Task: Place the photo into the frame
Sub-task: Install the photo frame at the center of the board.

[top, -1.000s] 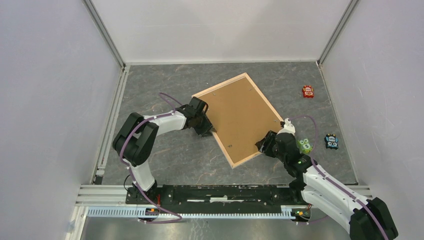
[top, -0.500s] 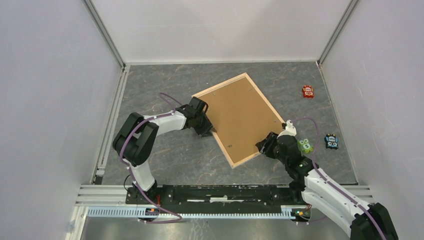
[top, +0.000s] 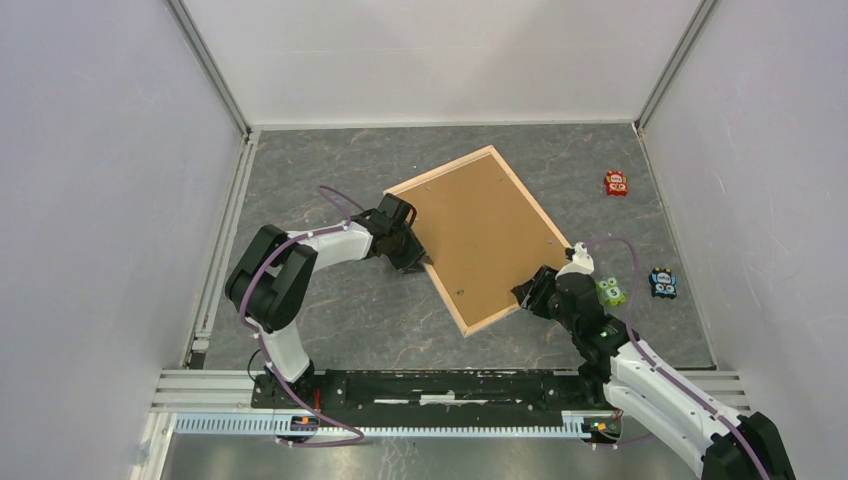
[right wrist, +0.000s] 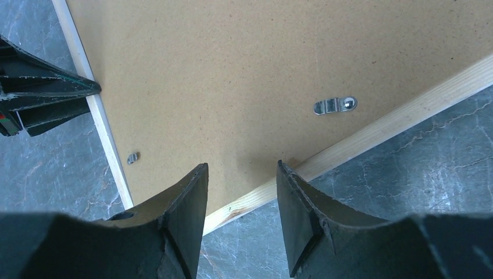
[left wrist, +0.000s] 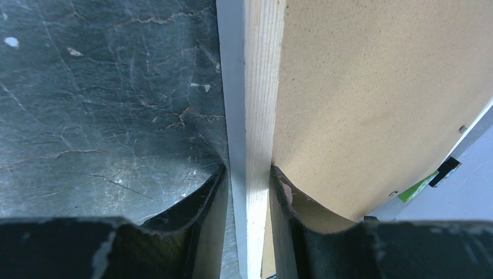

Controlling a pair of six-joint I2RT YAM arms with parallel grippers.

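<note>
Grey tabletop (top: pixel 350 320): frame (top: pixel 440 168) laid back-up, 1 rail clamped by left gripper (left wrist: pixel 249 180); right gripper (right wrist: pixel 241 168) spread open above another

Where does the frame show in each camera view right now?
Top external: the frame lies tilted at picture centre.
Left wrist: the frame edge runs up the middle, gripped by the left pincer.
Right wrist: the frame edge crosses the lower right diagonally.
Shared landmark: the brown backing board inside it.
</note>
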